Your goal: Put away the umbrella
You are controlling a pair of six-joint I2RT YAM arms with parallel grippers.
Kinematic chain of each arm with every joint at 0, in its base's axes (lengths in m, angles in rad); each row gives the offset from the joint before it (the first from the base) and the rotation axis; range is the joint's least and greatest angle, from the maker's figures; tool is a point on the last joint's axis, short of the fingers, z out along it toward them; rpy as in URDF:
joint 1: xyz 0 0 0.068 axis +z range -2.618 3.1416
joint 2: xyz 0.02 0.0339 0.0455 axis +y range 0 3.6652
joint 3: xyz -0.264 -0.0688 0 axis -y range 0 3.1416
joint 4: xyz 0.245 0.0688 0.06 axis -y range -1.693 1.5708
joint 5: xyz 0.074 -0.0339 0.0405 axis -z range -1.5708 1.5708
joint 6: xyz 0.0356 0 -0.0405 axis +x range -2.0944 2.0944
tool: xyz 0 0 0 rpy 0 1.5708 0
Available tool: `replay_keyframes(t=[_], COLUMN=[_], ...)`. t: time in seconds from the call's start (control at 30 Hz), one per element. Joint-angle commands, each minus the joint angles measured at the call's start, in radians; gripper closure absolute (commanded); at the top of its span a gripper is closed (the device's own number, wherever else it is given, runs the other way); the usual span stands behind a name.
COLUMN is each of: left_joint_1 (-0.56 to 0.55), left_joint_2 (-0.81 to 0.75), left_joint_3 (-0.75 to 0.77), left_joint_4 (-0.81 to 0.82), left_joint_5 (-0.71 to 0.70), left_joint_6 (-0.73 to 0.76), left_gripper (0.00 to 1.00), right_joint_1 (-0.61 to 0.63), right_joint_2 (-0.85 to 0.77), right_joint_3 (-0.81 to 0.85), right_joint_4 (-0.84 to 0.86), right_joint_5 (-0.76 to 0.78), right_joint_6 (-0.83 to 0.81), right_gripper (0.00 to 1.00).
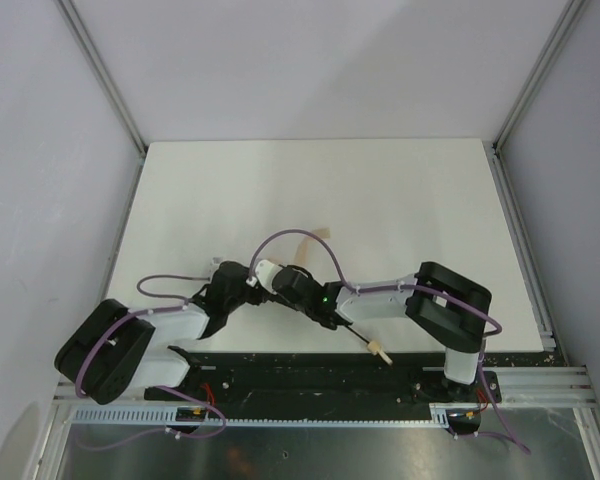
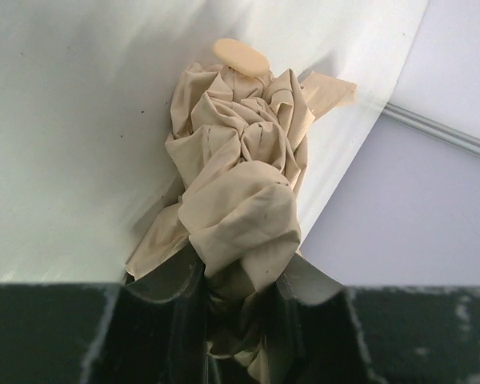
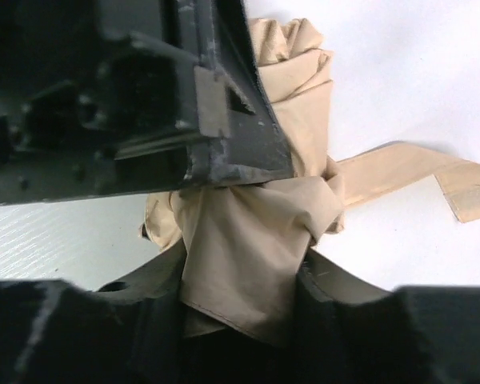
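Observation:
The umbrella point(image 2: 240, 168) is a crumpled bundle of beige fabric lying on the white table. Its flat tan end cap point(image 2: 240, 56) points away in the left wrist view. My left gripper point(image 2: 236, 272) is shut on the fabric. My right gripper point(image 3: 240, 280) is closing on the same bundle point(image 3: 256, 232), right next to the left gripper's dark body point(image 3: 144, 96). From above both grippers, left point(image 1: 242, 283) and right point(image 1: 285, 280), meet over the umbrella and hide most of it. Its thin dark shaft and small tan handle point(image 1: 380, 351) stick out under the right arm.
The umbrella's loose closing strap point(image 3: 432, 172) lies flat on the white table point(image 1: 380, 200), also seen from above point(image 1: 315, 236). Grey walls and metal frame posts point(image 1: 525, 100) enclose the table. A black base rail point(image 1: 310, 380) runs along the near edge.

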Motion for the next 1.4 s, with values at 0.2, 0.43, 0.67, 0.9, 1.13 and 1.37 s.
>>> replay_keyframes(t=[0.2,0.43,0.67,0.9,1.13,1.37], left_joint_1=[-0.002,0.050,0.131,0.198,0.211,0.140], left_joint_2=[-0.046,-0.117,-0.355,-0.601,-0.583,-0.405], left_joint_3=[0.011,-0.012,-0.037,-0.092,-0.055,0.046], left_joint_4=[-0.152,-0.150,-0.170,-0.309,-0.378,-0.366], left_joint_5=[-0.040,-0.040,0.023,0.066,0.086,-0.002], left_joint_6=[-0.031,0.056,0.230,0.253,0.254,0.293], left_gripper=[1.00,0.43,0.02,0.01,0.01,0.01], right_joint_1=[-0.167,-0.257,-0.286,-0.321,-0.354,-0.378], right_joint_2=[0.092,0.171,0.206,0.243,0.263,0.277], right_joint_3=[0.017,0.029,0.041,0.068,0.099,0.132], right_joint_4=[-0.053,-0.110,-0.114,-0.144,-0.215,-0.229], right_joint_5=[-0.449,-0.676,-0.806,-0.858,-0.895,-0.966], right_joint_6=[0.098,0.137,0.193,0.261,0.347,0.411], right_gripper=[0.99,1.00,1.00,1.00,1.00,1.00])
